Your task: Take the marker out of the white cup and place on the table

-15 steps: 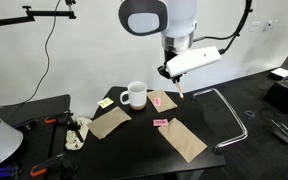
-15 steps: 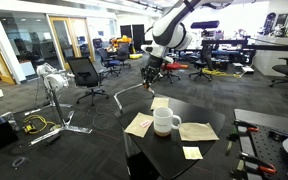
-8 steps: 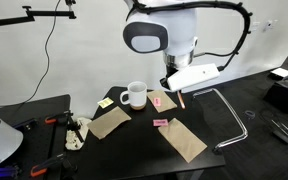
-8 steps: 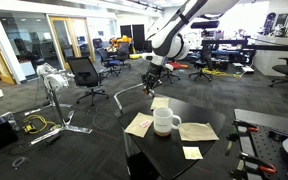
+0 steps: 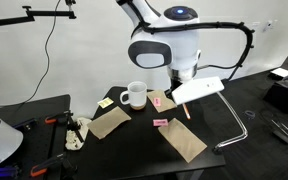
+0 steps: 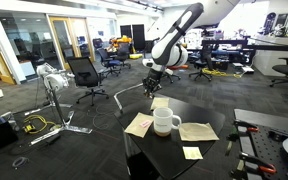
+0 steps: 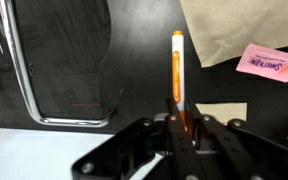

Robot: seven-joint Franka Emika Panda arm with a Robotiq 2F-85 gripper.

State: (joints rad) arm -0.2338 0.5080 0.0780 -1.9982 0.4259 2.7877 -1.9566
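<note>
My gripper point(image 7: 180, 120) is shut on the thin orange marker point(image 7: 177, 68), which sticks out beyond the fingertips. In both exterior views the gripper point(image 5: 177, 98) point(image 6: 152, 84) holds the marker point(image 5: 184, 110) above the far edge of the black table point(image 5: 144, 140) point(image 6: 219, 152), apart from the white cup. The white cup point(image 5: 135, 95) point(image 6: 165, 121) stands upright on the table with its handle to the side. The marker's tip points down toward the tabletop point(image 7: 134, 60). I cannot tell whether the tip touches the tabletop.
Brown paper pieces point(image 5: 109, 122) point(image 5: 184, 141) point(image 7: 234, 30) and pink sweetener packets point(image 5: 160, 122) point(image 7: 269, 62) lie on the table. A bent metal tube frame point(image 5: 234, 112) point(image 7: 24, 70) stands beside the table's edge. Office chairs point(image 6: 84, 75) and tools point(image 5: 59, 122) surround the table.
The arm has come down and shifted away from the cup with the marker in its grip. The marker is now lower, close over the table's edge.
</note>
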